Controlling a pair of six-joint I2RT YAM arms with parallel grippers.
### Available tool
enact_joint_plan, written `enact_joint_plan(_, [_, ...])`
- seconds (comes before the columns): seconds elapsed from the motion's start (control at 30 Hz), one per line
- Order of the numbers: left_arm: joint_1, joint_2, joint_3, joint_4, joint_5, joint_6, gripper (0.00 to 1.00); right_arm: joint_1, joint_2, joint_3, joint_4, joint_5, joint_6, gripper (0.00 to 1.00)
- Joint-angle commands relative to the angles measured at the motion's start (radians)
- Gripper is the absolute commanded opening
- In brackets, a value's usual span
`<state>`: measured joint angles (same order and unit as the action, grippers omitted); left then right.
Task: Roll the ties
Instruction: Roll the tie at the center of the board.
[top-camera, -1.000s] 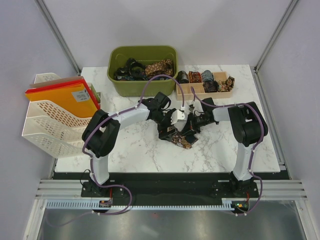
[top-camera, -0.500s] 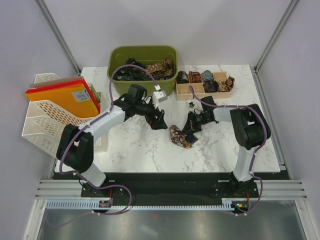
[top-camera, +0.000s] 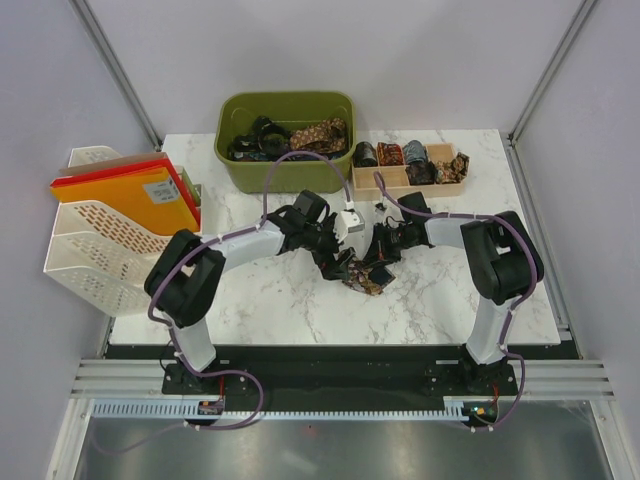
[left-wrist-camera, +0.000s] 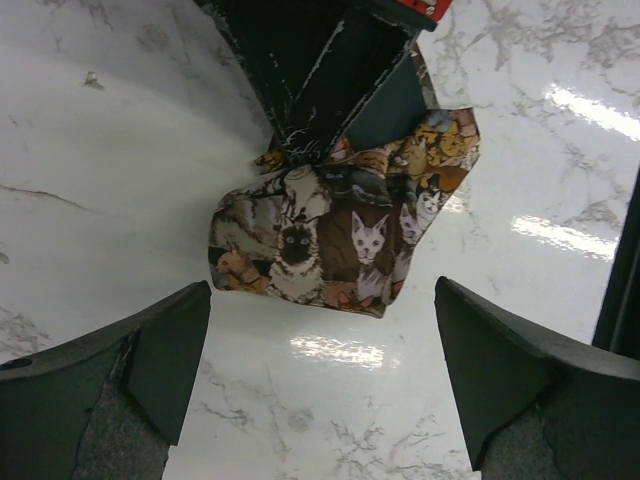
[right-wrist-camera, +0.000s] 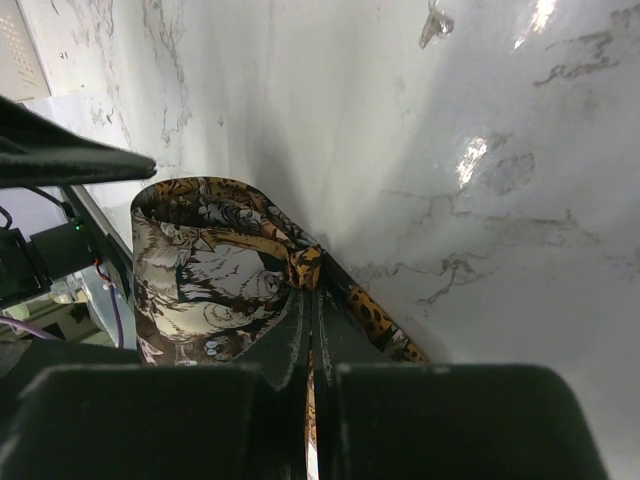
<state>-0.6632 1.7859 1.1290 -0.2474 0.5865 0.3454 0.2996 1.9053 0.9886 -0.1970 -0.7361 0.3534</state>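
A tie (top-camera: 366, 279) with a brown-gold animal print lies bunched in a loose fold at the middle of the marble table. In the left wrist view it shows cat faces (left-wrist-camera: 345, 240). My right gripper (top-camera: 384, 257) is shut on a pinch of this tie's fabric (right-wrist-camera: 205, 265), with the jaws (right-wrist-camera: 310, 300) closed tight on the cloth. My left gripper (top-camera: 345, 257) hovers just left of the tie, open and empty (left-wrist-camera: 320, 340), its fingers (left-wrist-camera: 160, 340) spread wide around bare marble in front of the fabric. The right gripper's dark fingers (left-wrist-camera: 330, 80) show above the tie there.
A green bin (top-camera: 285, 178) holding several loose ties stands at the back. A wooden tray (top-camera: 405, 183) with several rolled ties is to its right. A white file rack (top-camera: 100, 235) with orange folders (top-camera: 125, 195) stands at the left edge.
The left gripper, which had pulled back toward the bin half a second ago, has swung right again to the tie. The right gripper keeps its hold; the tie barely moved.
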Motion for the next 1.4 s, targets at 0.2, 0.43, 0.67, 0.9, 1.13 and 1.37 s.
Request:
enact_joint_plan(0.2, [-0.047, 0.059, 0.023, 0.063, -0.039, 0.153, 0.99, 0.01, -0.003, -0.042, 0.016, 0.136, -0.077, 0.0])
enact_joint_plan(0.43, [-0.073, 0.083, 0.035, 0.046, -0.022, 0.167, 0.77, 0.01, -0.009, -0.048, 0.022, 0.124, -0.079, 0.0])
enact_joint_plan(0.67, [-0.105, 0.061, -0.021, 0.031, -0.057, 0.216, 0.51, 0.01, 0.027, -0.004, -0.008, 0.104, -0.07, 0.09])
enact_joint_plan(0.9, [-0.136, 0.04, -0.051, -0.007, -0.122, 0.3, 0.35, -0.023, 0.067, 0.054, -0.033, 0.032, -0.027, 0.32])
enact_joint_plan(1.13, [-0.162, 0.122, 0.047, -0.15, -0.206, 0.323, 0.34, -0.08, 0.018, 0.116, -0.122, -0.062, 0.009, 0.53])
enact_joint_plan(1.37, [-0.177, 0.185, 0.121, -0.24, -0.254, 0.337, 0.34, -0.094, -0.077, 0.096, -0.234, -0.071, 0.001, 0.68])
